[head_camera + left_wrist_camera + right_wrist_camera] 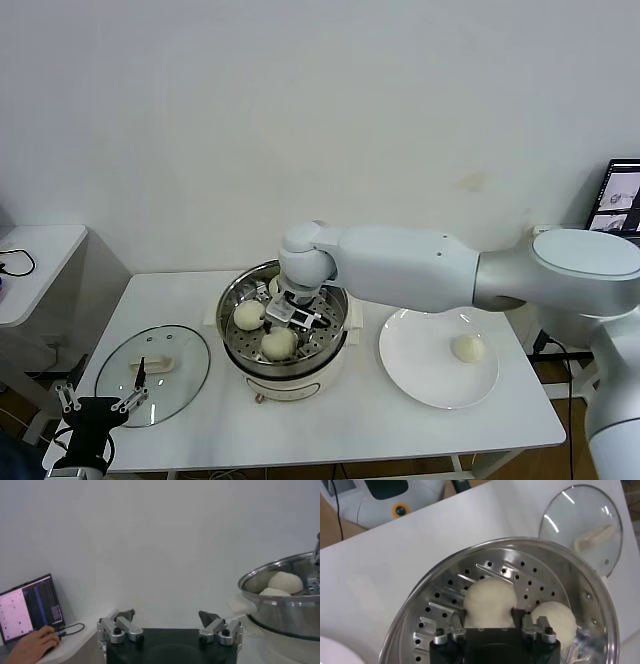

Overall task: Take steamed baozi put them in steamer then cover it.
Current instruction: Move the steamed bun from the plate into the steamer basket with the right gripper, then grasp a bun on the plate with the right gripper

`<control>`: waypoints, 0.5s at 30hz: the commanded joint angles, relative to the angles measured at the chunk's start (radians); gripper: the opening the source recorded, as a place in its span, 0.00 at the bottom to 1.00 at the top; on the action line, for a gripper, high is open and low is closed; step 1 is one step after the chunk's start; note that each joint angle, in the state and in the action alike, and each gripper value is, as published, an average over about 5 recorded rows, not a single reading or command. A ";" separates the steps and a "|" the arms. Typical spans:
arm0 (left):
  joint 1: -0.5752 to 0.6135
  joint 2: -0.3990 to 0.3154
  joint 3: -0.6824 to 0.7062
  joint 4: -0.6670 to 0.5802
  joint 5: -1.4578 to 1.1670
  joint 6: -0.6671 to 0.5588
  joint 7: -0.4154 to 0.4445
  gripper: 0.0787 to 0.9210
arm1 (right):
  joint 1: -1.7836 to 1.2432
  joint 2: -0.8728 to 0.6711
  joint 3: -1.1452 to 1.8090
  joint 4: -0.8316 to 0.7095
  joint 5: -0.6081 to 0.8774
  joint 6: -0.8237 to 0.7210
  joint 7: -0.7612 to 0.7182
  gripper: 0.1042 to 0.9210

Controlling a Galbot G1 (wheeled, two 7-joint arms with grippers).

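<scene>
Fingers of the right gripper (489,616), parted around a round cream-white dough bun (490,601) inside the shiny perforated steel steamer (232,300) at frame centre, seem to be releasing it; next, fetch the plate's bun (467,348).

**Basket mouth crowded, bench sides open**

The right gripper (296,308) and its thick white arm fill the far half of the shiny round steel steamer basket (229,300), jaws standing either side of a cream-white bun (490,599). Two more buns (249,314) (279,343) sit at the left and far back. The clear glass lid (185,350) lies flat on the white bench (330,420) to the left, the left gripper (100,401) just beside it. The flat white plate (420,375) offers bare room around its single bun (467,348)
</scene>
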 commanded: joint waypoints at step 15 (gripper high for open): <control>-0.025 0.036 0.002 0.007 -0.008 0.006 0.006 0.88 | 0.123 -0.354 0.108 0.123 0.091 -0.193 -0.104 0.88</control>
